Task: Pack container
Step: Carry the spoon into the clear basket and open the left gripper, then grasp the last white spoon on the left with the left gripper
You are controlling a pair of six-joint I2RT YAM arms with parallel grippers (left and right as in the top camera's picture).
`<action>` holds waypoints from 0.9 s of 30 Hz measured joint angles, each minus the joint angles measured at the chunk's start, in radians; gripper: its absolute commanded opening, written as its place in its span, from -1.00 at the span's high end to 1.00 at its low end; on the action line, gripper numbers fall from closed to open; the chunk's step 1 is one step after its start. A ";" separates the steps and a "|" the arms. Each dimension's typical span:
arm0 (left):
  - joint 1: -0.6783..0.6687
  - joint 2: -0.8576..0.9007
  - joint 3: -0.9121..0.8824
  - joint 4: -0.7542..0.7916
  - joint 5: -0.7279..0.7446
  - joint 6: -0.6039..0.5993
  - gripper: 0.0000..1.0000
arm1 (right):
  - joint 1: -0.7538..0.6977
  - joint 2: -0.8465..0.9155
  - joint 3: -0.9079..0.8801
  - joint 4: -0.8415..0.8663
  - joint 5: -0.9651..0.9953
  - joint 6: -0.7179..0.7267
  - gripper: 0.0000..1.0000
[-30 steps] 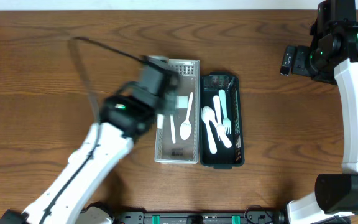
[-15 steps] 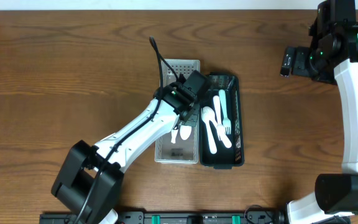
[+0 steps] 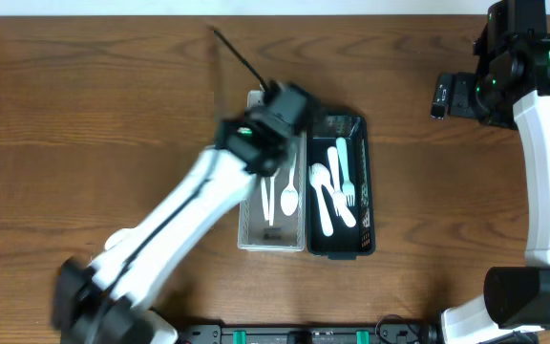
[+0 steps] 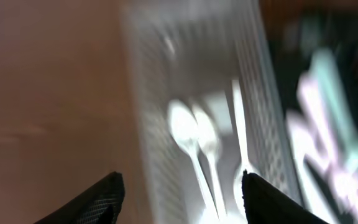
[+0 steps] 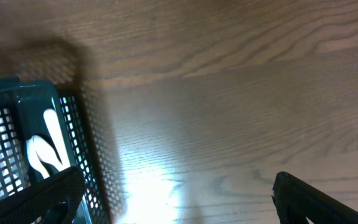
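Note:
A white mesh basket (image 3: 252, 229) holds white plastic spoons (image 3: 289, 196); they show blurred in the left wrist view as spoons (image 4: 188, 134) in the white basket (image 4: 143, 112). Beside it on the right, a black mesh basket (image 3: 363, 229) holds several white and pale teal utensils (image 3: 342, 177). My left gripper (image 3: 277, 119) hovers over the far end of the white basket; in its own view the left gripper (image 4: 182, 199) is open and holds nothing. My right gripper (image 5: 176, 199) hangs wide open over bare wood, right of the black basket (image 5: 17, 130).
The right arm (image 3: 504, 76) stands at the table's far right, well away from both baskets. The left arm (image 3: 179, 220) crosses the table diagonally from the front left. Brown wooden table (image 3: 84, 115) surrounds the baskets.
My left gripper has gone from shut to open while the arm swung fast across the white basket toward its far end. The right arm has not moved.

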 measured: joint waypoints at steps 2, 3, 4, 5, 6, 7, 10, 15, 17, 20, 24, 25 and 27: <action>0.057 -0.083 0.029 0.001 -0.029 -0.039 -0.15 | 0.000 0.000 0.000 0.000 0.000 0.000 -0.98; 0.097 -0.123 0.039 -0.009 -0.040 -0.070 -0.12 | 0.000 0.000 0.000 0.000 0.000 0.000 -0.98; 0.150 -0.160 0.047 -0.027 -0.049 -0.117 -0.12 | 0.000 0.000 0.000 0.000 0.000 0.000 -0.99; 0.211 -0.195 0.053 -0.061 -0.059 -0.176 -0.12 | 0.000 0.000 0.000 0.000 0.000 0.000 -0.98; 0.277 -0.221 0.056 -0.105 -0.068 -0.245 -0.13 | 0.000 0.000 0.000 0.000 0.000 0.000 -0.98; 0.339 -0.237 0.056 -0.158 -0.083 -0.318 -0.15 | 0.000 0.000 0.000 0.000 0.000 0.000 -0.99; 0.496 -0.240 0.042 -0.324 -0.089 -0.591 -0.35 | 0.000 0.000 0.000 0.000 0.000 0.000 -0.98; 0.669 -0.205 -0.074 -0.423 -0.087 -1.035 -0.43 | 0.000 0.000 0.000 0.000 0.000 0.000 -0.98; 0.703 -0.188 -0.140 -0.404 -0.059 -1.168 -0.43 | 0.000 0.000 0.000 0.000 0.000 0.000 -0.99; 0.731 -0.163 -0.249 -0.309 0.011 -1.322 -0.43 | 0.000 0.000 0.000 0.000 0.000 0.000 -0.99; 0.740 -0.109 -0.394 -0.130 0.108 -1.432 -0.43 | 0.000 0.000 0.000 0.000 0.000 0.000 -0.98; 0.740 -0.094 -0.420 -0.103 0.123 -1.446 -0.43 | 0.000 0.000 0.000 -0.001 0.000 0.000 -0.99; 0.741 -0.062 -0.458 -0.068 0.145 -1.468 -0.45 | 0.000 0.000 0.000 -0.005 0.000 0.000 -0.98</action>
